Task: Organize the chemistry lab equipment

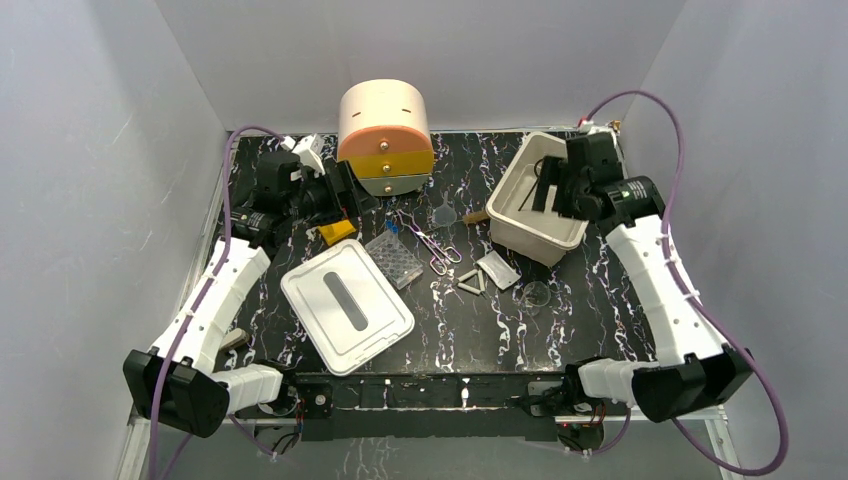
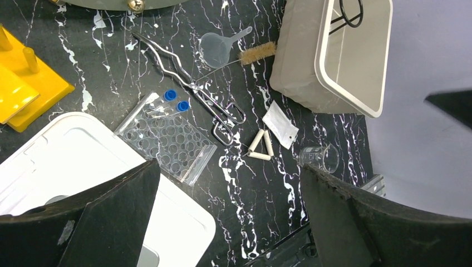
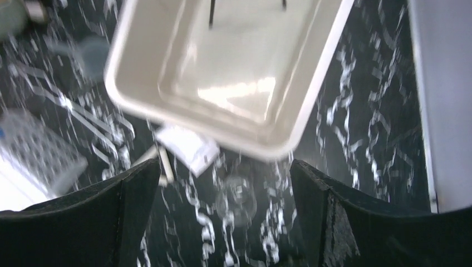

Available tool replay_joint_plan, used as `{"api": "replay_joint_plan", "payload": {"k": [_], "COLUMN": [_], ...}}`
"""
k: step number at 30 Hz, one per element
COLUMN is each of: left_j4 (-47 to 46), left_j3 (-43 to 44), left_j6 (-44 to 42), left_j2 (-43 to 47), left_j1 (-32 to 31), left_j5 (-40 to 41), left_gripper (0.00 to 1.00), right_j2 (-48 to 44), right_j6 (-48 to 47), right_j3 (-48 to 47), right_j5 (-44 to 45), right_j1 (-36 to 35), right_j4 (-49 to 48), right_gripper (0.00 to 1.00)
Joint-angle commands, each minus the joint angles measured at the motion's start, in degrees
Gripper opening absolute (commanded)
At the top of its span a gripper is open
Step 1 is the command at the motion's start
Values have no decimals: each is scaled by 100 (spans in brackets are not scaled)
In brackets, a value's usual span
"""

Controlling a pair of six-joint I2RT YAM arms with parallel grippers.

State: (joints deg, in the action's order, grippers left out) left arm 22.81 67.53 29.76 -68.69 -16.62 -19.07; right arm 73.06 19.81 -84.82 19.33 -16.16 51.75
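One black wire item (image 2: pixel 348 12) with a ring lies inside the white bin (image 1: pixel 508 228) at the right rear of the table. That is the only piece you have put away. It is only partly seen in both wrist views.

Everything else is out on the black marbled table (image 1: pixel 590 300):
- yellow rack (image 1: pixel 337 232), left rear, just in front of the drawer unit (image 1: pixel 385 135)
- bagged clear well plate (image 2: pixel 167 142) with two blue-capped tubes (image 2: pixel 176 100), touching the corner of the slotted lid (image 1: pixel 347 305)
- metal tongs (image 2: pixel 195 83), centre
- clear funnel (image 2: pixel 217 47) and small brush (image 2: pixel 257 53), near the bin's left wall
- white packet (image 2: pixel 280 125) and white triangle (image 2: pixel 261 146), just beside each other
- small clear beaker (image 2: pixel 320 158), alone in front of the bin

The lid lies flat and well apart from the bin, so closing it is not yet done.

Your right gripper (image 3: pixel 222 167) hovers over the bin, its jaws wide and nothing between them. Your left gripper (image 2: pixel 228 172) hangs above the lid and well plate, its jaws also wide and empty.

Judgement: early stage, with roughly one item in and the bulk left to do.
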Motion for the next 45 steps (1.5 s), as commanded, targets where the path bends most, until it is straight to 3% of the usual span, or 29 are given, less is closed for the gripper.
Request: {"api": "replay_joint_plan", "payload": {"k": [1, 4, 9, 16, 26, 34, 42, 45], "left_j4": [141, 125, 36, 2, -22, -49, -50, -50], "left_j3": [108, 135, 136, 179, 292, 186, 152, 141], "left_j6": [-134, -139, -154, -163, -129, -100, -110, -111], "left_j2": [143, 65, 15, -50, -215, -185, -167, -127], "left_j1": [-34, -32, -33, -34, -34, -33, -33, -32], "left_j5": [139, 205, 174, 107, 64, 22, -4, -11], "left_gripper": [97, 97, 97, 97, 97, 97, 97, 97], "right_j2": [-486, -778, -1134, -1362, -1080, -893, -670, -621], "right_j6": [830, 1106, 1289, 1455, 1790, 1979, 1921, 1921], "right_j3": [431, 969, 1830, 3060, 3837, 4122, 4197, 4113], "right_j5": [-269, -419, -586, -1206, -749, -312, -255, -325], "right_j1": [-348, -483, -502, -510, -545, -568, -572, -572], "right_j4": [1871, 2266, 2048, 288, -887, -1062, -1184, -1110], "right_gripper": [97, 99, 99, 99, 98, 81, 72, 63]}}
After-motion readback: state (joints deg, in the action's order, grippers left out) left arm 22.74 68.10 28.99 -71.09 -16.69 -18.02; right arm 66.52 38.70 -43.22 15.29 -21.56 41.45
